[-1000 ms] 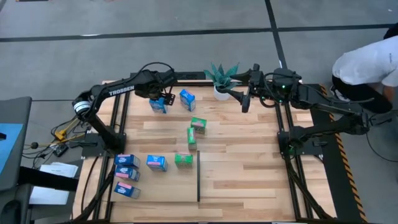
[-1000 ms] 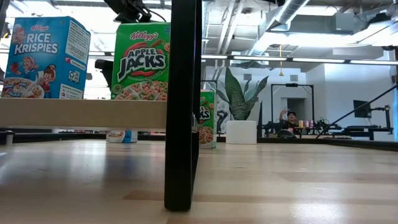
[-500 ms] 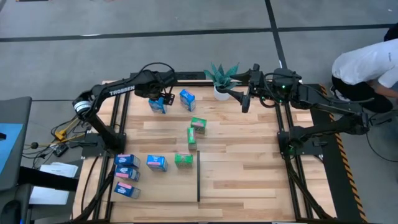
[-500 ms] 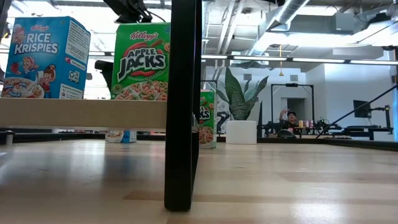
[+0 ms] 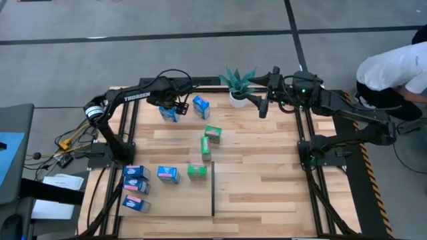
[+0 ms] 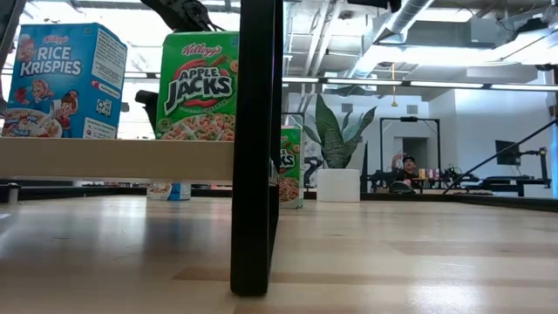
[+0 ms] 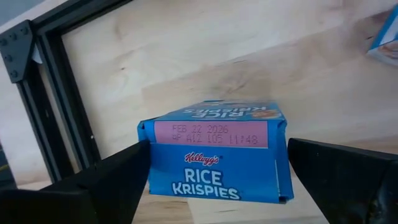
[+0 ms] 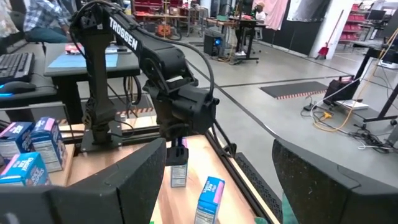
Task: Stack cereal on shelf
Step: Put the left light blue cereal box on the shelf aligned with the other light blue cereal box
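Observation:
A blue cereal box (image 5: 169, 113) lies on the table's far left. My left gripper (image 5: 172, 107) hangs over it, pointing steeply down and open. In the left wrist view its fingers (image 7: 118, 180) stand on either side of the box (image 7: 214, 158), close to its two short ends. A second blue box (image 5: 201, 107) lies just to the right. Two green boxes (image 5: 213, 134) lie mid-table. On the shelf (image 6: 113, 159) stand a blue box (image 6: 61, 78) and a green one (image 6: 199, 87). My right gripper (image 5: 262, 108) is held level and open beside the plant, holding nothing.
A potted plant (image 5: 238, 85) stands at the far edge, between the two arms. A black upright (image 6: 257, 148) ends the shelf on the right. More blue boxes (image 5: 136, 188) sit at the near left. A person in white (image 5: 393, 67) is beyond the right edge.
My left arm has leaned forward, and its gripper has sunk a little over the blue box. The jaws stay as wide as before. The boxes have not moved.

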Available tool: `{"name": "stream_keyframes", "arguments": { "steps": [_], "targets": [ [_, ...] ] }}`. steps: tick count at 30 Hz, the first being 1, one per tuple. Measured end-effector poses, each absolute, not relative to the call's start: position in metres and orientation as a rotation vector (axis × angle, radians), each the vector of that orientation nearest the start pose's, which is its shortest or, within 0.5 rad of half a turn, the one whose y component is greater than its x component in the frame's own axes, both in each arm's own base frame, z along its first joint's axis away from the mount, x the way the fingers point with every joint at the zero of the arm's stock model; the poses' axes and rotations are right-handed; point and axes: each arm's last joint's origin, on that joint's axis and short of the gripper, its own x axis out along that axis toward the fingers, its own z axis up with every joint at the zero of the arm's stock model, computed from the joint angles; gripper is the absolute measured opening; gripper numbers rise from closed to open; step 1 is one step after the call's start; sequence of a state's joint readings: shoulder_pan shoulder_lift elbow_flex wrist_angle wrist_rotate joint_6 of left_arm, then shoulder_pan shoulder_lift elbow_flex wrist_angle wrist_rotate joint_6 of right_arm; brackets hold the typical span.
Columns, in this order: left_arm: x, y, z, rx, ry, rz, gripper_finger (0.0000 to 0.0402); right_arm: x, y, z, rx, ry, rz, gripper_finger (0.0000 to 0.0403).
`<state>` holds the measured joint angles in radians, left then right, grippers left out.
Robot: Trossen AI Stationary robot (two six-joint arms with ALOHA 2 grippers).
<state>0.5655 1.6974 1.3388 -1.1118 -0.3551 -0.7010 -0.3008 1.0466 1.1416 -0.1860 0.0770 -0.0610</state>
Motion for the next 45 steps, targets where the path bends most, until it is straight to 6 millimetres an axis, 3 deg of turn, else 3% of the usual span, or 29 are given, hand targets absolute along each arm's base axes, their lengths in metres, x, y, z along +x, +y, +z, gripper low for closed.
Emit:
{"name": "stream_keyframes", "arguments": {
  "steps": [8,28,38,45],
  "targets": [
    [0.2589,0.1756,0.2413,-0.66,1.205,1.245,0.0344,0.2114,-0.0686,0.4063,-0.05,0.102,-0.378,0.0317],
    [0.2537,0.1736,0.2427,-0.632,1.28,1.246,0.0341,0.2114,-0.0686,0.4062,-0.052,0.103,-0.377,0.0317],
    [0.2537,0.1735,0.2428,-0.629,1.285,1.236,0.0302,0.2114,-0.0686,0.4062,-0.052,0.103,-0.377,0.0317],
    [0.2533,0.1715,0.2429,-0.647,1.302,1.217,0.0298,0.2114,-0.0686,0.4062,-0.062,0.106,-0.376,0.0317]
  ]
}}
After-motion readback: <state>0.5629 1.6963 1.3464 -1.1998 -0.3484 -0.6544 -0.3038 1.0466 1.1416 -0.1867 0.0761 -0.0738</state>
